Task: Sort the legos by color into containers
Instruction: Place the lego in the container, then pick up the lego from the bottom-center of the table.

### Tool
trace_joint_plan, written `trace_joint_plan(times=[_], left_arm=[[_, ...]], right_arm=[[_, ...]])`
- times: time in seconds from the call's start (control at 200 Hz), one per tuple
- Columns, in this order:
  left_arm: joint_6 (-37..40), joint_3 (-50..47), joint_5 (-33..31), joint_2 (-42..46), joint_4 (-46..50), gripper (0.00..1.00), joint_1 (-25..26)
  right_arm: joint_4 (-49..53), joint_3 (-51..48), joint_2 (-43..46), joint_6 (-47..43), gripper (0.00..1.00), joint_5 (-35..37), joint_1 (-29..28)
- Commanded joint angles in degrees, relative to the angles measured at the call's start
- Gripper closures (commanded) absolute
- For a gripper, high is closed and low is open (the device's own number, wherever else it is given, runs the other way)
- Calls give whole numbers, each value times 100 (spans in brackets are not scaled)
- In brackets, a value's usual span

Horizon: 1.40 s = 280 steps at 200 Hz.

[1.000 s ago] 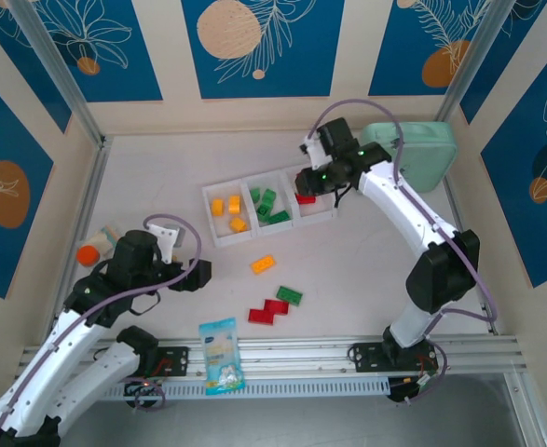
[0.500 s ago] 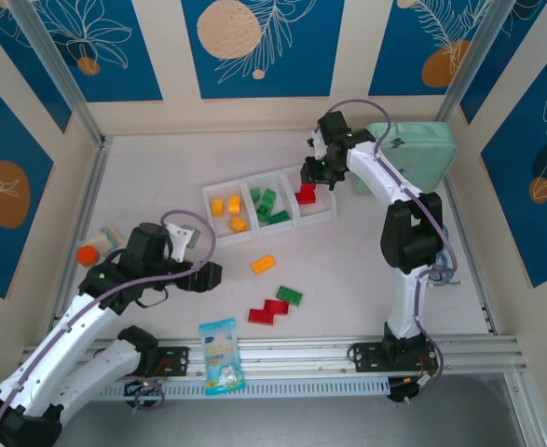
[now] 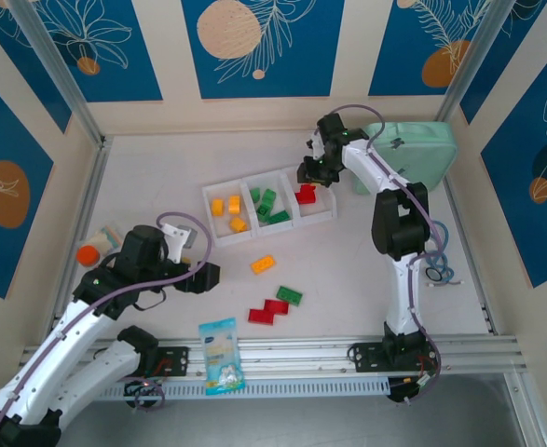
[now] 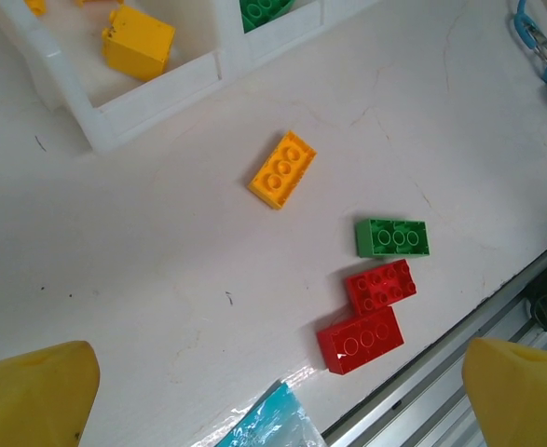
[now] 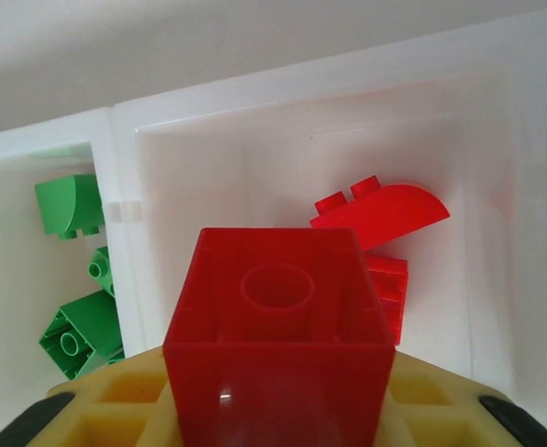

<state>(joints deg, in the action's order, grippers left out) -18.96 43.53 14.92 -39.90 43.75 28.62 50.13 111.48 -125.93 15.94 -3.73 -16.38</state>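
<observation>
My right gripper [image 3: 311,173] hangs over the right compartment of the white tray [image 3: 219,235], shut on a square red brick [image 5: 279,326] whose hollow underside faces the wrist camera. Below it lie a curved red brick [image 5: 382,210] and another red one. Green bricks [image 5: 71,204] fill the middle compartment, yellow ones [image 3: 226,207] the left. Loose on the table are an orange brick [image 4: 282,169], a green brick [image 4: 392,237] and two red bricks [image 4: 381,285] [image 4: 361,340]. My left gripper [image 3: 207,276] stands open, left of these loose bricks, holding nothing.
A blue-and-white snack packet [image 3: 222,355] lies at the near edge by the rail. A mint-green case [image 3: 411,154] sits behind the right arm. A blue cable loop [image 4: 545,47] lies on the right. An orange-topped object [image 3: 89,254] rests at the far left.
The right arm's elbow has swung in toward the tray while its gripper stayed over the red compartment with the brick. The left gripper has crept slightly right.
</observation>
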Motion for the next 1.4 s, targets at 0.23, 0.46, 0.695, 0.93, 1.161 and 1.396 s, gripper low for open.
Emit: trace_joint_plan(times=[0.23, 0.46, 0.695, 0.93, 1.161, 1.396], left_arm=[[125, -2, -190, 0, 36, 1, -23], [112, 15, -227, -111, 68, 1, -23], [112, 20, -227, -178, 77, 1, -23], [112, 24, -209, -185, 72, 1, -23], [103, 31, -164, -176, 73, 1, -21], [86, 42, -206, -120, 86, 1, -23]], right_arm=[[-3, 313, -280, 189, 42, -574, -13], [28, 237, -101, 207, 31, -612, -48], [20, -259, 531, 277, 14, -560, -173], [-238, -1471, 1653, 440, 5, -522, -342], [109, -2477, 2700, -304, 0, -127, -1028], [828, -3262, 3283, -1072, 4, 1129, -2495]])
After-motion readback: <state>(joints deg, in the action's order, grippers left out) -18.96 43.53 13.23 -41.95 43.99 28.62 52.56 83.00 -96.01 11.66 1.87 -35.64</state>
